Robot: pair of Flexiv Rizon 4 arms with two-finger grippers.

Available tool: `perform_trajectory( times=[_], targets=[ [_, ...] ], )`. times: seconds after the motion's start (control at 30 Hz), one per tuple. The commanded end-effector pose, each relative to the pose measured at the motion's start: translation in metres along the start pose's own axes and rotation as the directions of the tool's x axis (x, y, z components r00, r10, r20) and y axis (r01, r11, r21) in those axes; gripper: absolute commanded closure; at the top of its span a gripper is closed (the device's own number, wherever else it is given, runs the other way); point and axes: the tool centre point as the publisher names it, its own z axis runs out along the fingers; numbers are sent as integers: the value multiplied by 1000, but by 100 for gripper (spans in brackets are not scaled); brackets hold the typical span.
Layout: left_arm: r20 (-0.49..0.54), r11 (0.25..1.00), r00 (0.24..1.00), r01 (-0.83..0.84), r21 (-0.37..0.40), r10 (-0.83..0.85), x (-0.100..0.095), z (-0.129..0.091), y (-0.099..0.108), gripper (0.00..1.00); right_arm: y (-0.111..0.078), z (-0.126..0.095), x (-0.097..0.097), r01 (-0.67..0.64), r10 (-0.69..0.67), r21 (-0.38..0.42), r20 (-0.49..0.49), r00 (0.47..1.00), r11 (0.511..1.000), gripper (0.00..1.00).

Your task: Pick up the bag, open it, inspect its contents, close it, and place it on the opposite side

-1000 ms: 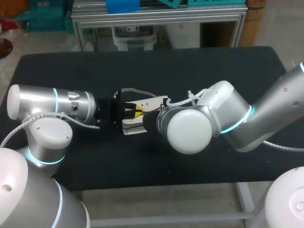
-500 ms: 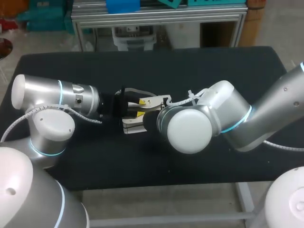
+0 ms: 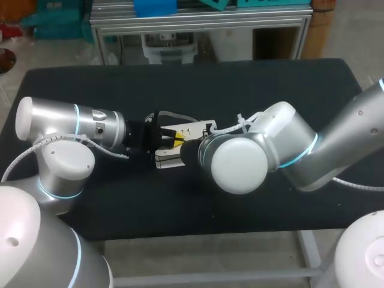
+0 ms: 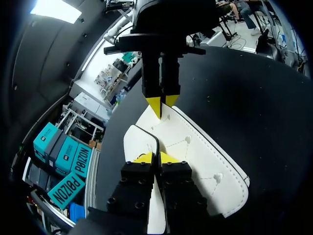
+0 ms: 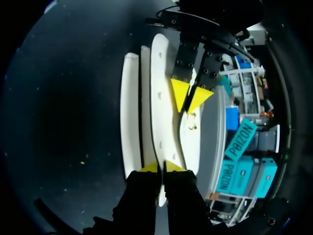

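A white bag (image 3: 170, 161) hangs between my two grippers over the middle of the black table (image 3: 270, 90). In the left wrist view my left gripper (image 4: 155, 157) is shut on a thin edge of the bag (image 4: 200, 161). Straight ahead of it, my right gripper (image 4: 163, 103) pinches the far edge. In the right wrist view my right gripper (image 5: 161, 167) is shut on the edge of the bag (image 5: 159, 98), with my left gripper (image 5: 190, 97) facing it. In the head view my left gripper (image 3: 171, 139) shows yellow tips, and the right arm's wrist hides its own fingers.
A thin pale strap (image 3: 174, 114) loops up behind the bag. My right arm's large white joint (image 3: 239, 163) sits over the table's middle, and my left arm's joint (image 3: 60, 165) over its left side.
My left arm has shifted to the right, closer to the bag and the right gripper. The right arm and the bag have kept almost still.
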Motion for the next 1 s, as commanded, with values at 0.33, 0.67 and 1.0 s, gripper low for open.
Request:
perform_trajectory(
  times=[0.33,0.67,1.0],
  targets=[
    [-21,1000,1000,5,26,-4,0,11,-3,100,-3,1,3,0,2,-9,180,984,1000,100],
    [0,1000,1000,2,20,-2,3,-10,-6,53,-3,1,3,0,2,-9,180,984,1000,100],
    [5,997,1000,18,69,-18,-8,-19,-11,55,-3,1,3,0,2,-9,180,984,1000,100]
  ],
)
